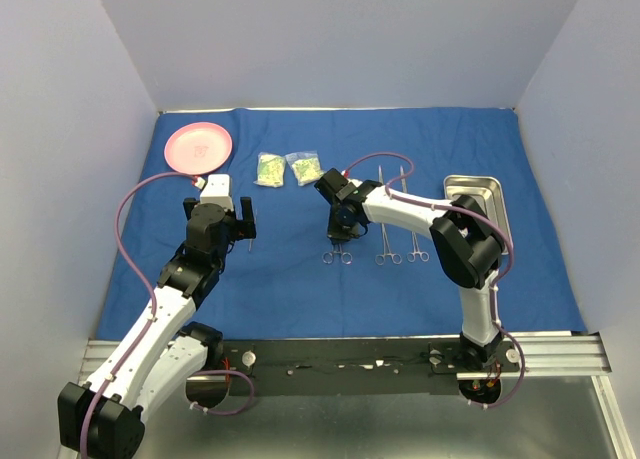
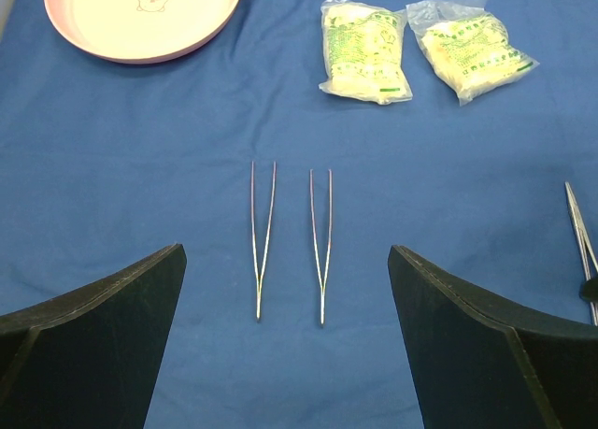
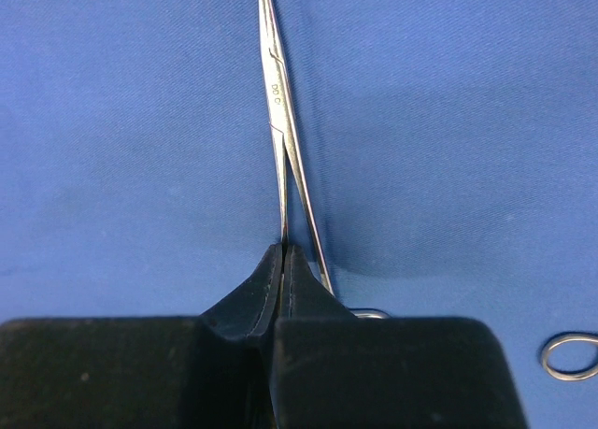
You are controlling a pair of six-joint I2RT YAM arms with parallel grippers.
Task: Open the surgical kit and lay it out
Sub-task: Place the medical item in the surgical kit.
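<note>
The royal-blue cloth (image 1: 300, 279) lies spread flat over the table. My right gripper (image 3: 283, 250) is shut on one thin shank of a silver forceps (image 3: 277, 102), close to its finger rings; the tips point away from me. In the top view this forceps (image 1: 337, 254) is the leftmost of three, beside two more forceps (image 1: 385, 241) lying on the cloth. My left gripper (image 2: 285, 251) hangs open above two tweezers (image 2: 263, 242) that lie side by side. Two yellow-green packets (image 2: 363, 50) rest farther back. The steel tray (image 1: 478, 201) sits at the right.
A pink plate (image 1: 198, 147) sits on the cloth's far left corner. A ring of the neighbouring forceps (image 3: 570, 356) lies just right of my right gripper. White walls close in the left, back and right sides.
</note>
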